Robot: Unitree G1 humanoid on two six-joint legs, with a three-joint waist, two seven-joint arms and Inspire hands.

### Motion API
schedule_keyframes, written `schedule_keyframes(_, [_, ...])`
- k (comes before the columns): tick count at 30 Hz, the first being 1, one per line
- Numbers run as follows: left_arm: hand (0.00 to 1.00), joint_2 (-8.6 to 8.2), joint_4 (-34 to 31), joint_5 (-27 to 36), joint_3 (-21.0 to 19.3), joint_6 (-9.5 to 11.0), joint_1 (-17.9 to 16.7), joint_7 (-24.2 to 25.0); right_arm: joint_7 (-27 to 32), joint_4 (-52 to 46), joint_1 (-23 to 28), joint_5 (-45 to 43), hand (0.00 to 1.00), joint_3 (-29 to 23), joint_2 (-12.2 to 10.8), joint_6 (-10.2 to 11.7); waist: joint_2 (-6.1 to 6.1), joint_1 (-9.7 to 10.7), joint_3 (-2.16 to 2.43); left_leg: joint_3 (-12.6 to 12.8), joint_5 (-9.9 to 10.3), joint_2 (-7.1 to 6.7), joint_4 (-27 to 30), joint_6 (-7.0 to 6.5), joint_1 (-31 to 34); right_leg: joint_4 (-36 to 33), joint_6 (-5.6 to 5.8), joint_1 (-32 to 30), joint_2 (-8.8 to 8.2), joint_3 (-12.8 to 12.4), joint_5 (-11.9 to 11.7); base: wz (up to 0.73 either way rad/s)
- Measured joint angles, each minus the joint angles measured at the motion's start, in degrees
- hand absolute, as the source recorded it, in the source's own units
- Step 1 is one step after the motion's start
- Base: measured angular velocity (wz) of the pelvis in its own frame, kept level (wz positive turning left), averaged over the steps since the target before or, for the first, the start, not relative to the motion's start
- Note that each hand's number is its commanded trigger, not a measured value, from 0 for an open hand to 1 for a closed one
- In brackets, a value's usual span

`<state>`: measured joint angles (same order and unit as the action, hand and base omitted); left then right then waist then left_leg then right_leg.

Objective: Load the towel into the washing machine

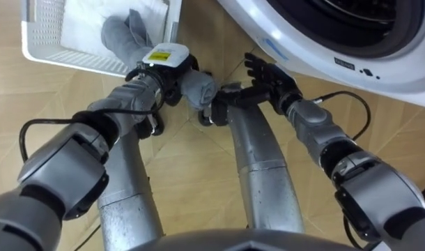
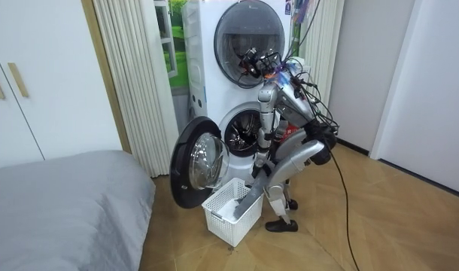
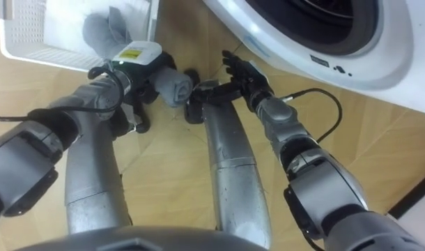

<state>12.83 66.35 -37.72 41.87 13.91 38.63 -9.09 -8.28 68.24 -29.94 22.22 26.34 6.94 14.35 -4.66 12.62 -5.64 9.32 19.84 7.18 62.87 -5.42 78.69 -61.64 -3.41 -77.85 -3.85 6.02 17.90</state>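
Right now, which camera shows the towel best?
The left eye view: the grey towel runs from the basket to the bunched end gripped in the left hand. The right eye view shows much the same, nearer its edge. In the room view it is too small to make out.
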Motion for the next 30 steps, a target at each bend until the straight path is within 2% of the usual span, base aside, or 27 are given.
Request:
schedule_keyframes(9, [1.00, -0.05, 0.06, 1.34, 1.54, 0.12, -0.30, 3.99, 0.05, 0.56, 0.24, -0.02, 0.00, 0.62, -0.02, 0.00, -0.07, 0.11, 0.04, 0.18, -0.01, 0.01, -0.75, 0.01, -2.42, 0.61, -0.05, 2.26, 0.02, -0.11, 0.02, 0.00])
schedule_keyframes(12, [1.00, -0.18, 0.16, 1.34, 1.15, 0.92, -1.49, 4.19, -0.08, 0.76, 1.46, 0.57, 0.00, 1.27, 0.01, 0.00, -0.09, -0.24, 0.06, 0.11, 0.03, 0.17, -1.64, 0.11, -4.88, 1.92, -0.06, 4.94, 0.16, 0.16, -0.04, 0.00])
schedule_keyframes(16, [1.00, -0.99, 0.21, 1.34, 0.96, 1.41, -4.26, 2.29, -0.01, 2.93, 3.09, 2.30, 0.00, 1.71, -0.03, -0.23, -0.05, -1.69, 0.10, 0.36, 0.01, 0.03, -4.09, 0.14, -9.38, 4.50, 0.19, 9.43, 0.28, 0.16, -0.24, -0.01])
schedule_keyframes(22, [1.00, -2.32, 0.32, 2.30, -4.48, 1.61, -8.19, 0.49, -0.17, 5.58, 6.53, 2.61, 0.00, 1.54, 0.20, -0.74, 0.37, -4.92, 0.30, 0.42, -0.27, -0.20, -8.65, 0.58, -17.54, 9.69, 0.59, 18.01, 0.77, 0.49, -0.61, 0.01])
schedule_keyframes(23, [1.00, -2.56, 0.31, 3.39, -5.60, 1.71, -8.99, -0.27, -0.11, 5.97, 7.30, 2.44, 0.00, 1.47, 0.29, -0.72, 0.96, -5.25, 0.65, 0.27, -0.29, -0.24, -9.59, 0.63, -18.86, 10.89, 0.67, 19.61, 0.76, 0.91, -0.67, 0.06])
schedule_keyframes(24, [1.00, -2.61, 0.31, 3.95, -5.83, 1.81, -9.38, -0.64, -0.11, 6.11, 7.55, 2.33, 0.00, 1.48, 0.35, -0.73, 1.20, -5.44, 0.75, 0.21, -0.33, -0.32, -10.12, 0.69, -19.59, 11.47, 0.68, 20.42, 0.74, 1.05, -0.72, 0.07])
schedule_keyframes(26, [1.00, -2.86, 0.28, 6.62, -7.87, 2.14, -10.79, -1.65, -0.12, 7.39, 8.63, 1.84, 0.00, 1.15, 0.43, -0.71, 1.61, -6.45, 0.80, 0.31, -0.55, -0.89, -12.43, 0.95, -23.05, 13.44, 0.88, 23.68, 0.65, 0.82, -0.86, 0.02])
schedule_keyframes(30, [1.00, -3.14, -0.25, 12.91, -11.17, 2.51, -11.59, -1.60, -0.21, 7.34, 10.17, 1.61, 0.00, 0.31, 0.54, -0.83, 2.13, -8.18, 1.02, 0.84, -0.81, -1.13, -14.82, 1.18, -26.74, 15.43, 0.97, 27.00, 0.63, 0.58, -0.91, 0.01])
